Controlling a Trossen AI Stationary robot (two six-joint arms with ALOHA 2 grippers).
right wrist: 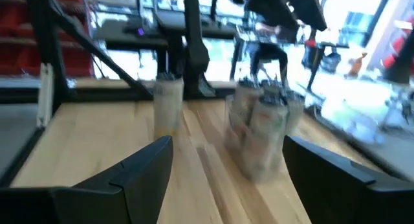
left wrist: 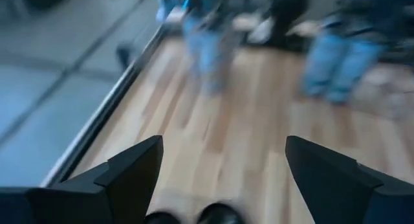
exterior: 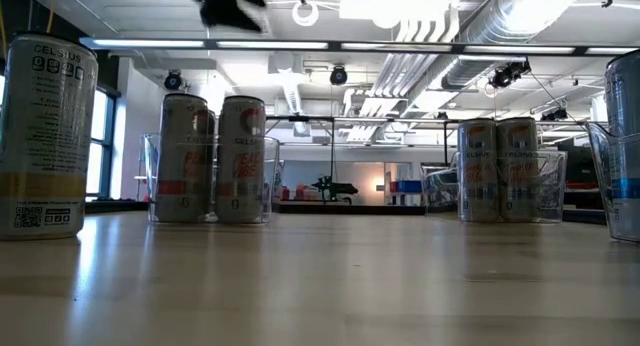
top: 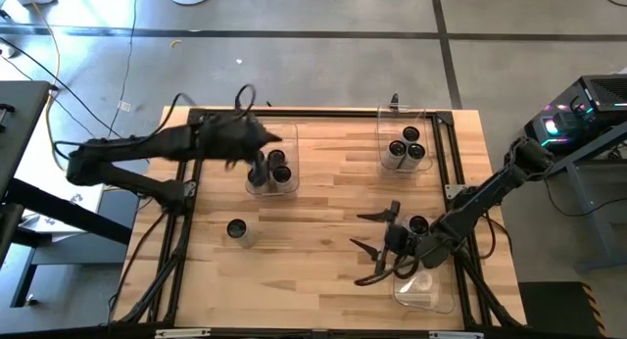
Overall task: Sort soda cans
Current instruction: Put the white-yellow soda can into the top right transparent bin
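Bins first, seen from overhead: the left bin [top: 275, 169] sits right under the left gripper [top: 263, 163], which is over its far-left corner, and it holds soda cans; two dark tops show beside the fingers. I cannot tell from up here how wide that claw stands. Well off to its right, the far right bin [top: 405, 143] carries three cans [top: 406, 149] packed together. The right gripper [top: 377, 234] hangs over bare wood with its fingers spread wide and nothing between them; one can [top: 418, 224] stands just beside its wrist, and a third bin [top: 425, 288] lies just behind it near the table edge. A lone can [top: 236, 228] stands apart, between the two claws but nearer the left arm's side.

From table height, two cans [exterior: 212, 158] stand upright inside a clear bin, another pair [exterior: 500, 170] stands in a bin to the right, and a large can [exterior: 46, 136] looms close at the left. The wooden table [exterior: 320, 276] is pale and smooth; behind it are ceiling ducts and strip lights.

Left wrist camera: both dark fingers [left wrist: 129, 175] are set wide apart, two can tops [left wrist: 194, 216] just below them, empty.

Right wrist camera: fingers wide, a single can [right wrist: 168, 104] and a clustered group [right wrist: 262, 127] well ahead of them.
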